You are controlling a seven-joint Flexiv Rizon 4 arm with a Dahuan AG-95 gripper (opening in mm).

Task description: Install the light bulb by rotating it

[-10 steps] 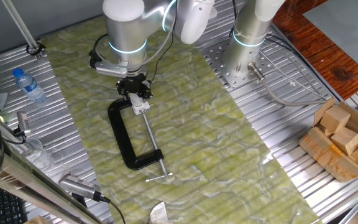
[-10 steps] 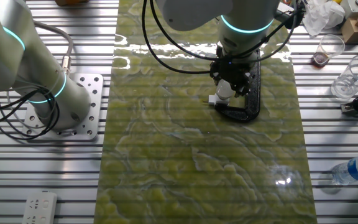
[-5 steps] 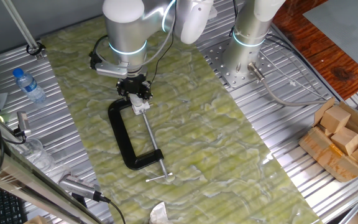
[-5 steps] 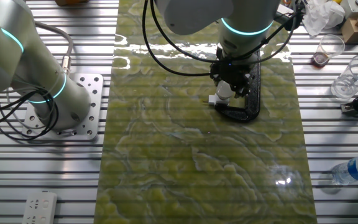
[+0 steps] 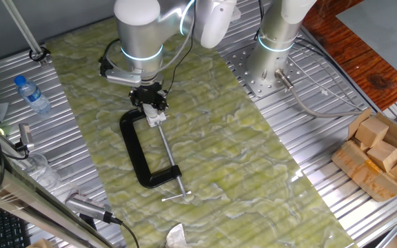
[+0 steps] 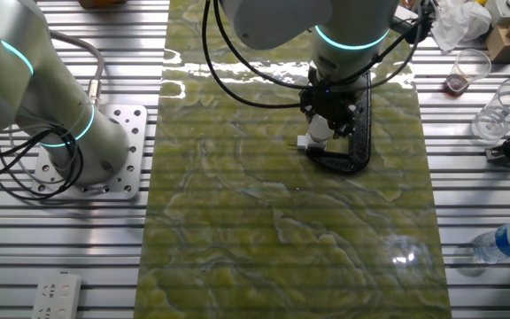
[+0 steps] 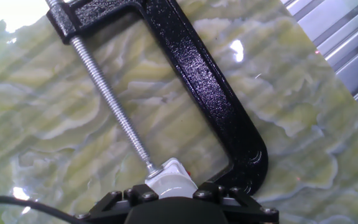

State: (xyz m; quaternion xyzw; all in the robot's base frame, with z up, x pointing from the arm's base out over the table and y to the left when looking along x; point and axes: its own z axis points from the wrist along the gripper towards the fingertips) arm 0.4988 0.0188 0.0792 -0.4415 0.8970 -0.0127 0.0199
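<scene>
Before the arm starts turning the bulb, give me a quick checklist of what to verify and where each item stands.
1. Pincer closed on the light bulb: ok; the fingers hug the bulb.
2. Bulb sits at the screw tip of the black C-clamp: ok.
3. Clamp lies flat on the green mat: ok.
4. Bulb's thread engaged: cannot tell; the contact is hidden.
5. Room to rotate beside the clamp frame: cannot tell; the frame is close to the fingers.

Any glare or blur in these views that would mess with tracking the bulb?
Hand view: sharp, with glare spots on the C-clamp and the mat; the light bulb is half hidden by the tool. Other fixed view: bright reflections on the mat's far edge and lower right. One fixed view: evenly lit, bulb tiny.
</scene>
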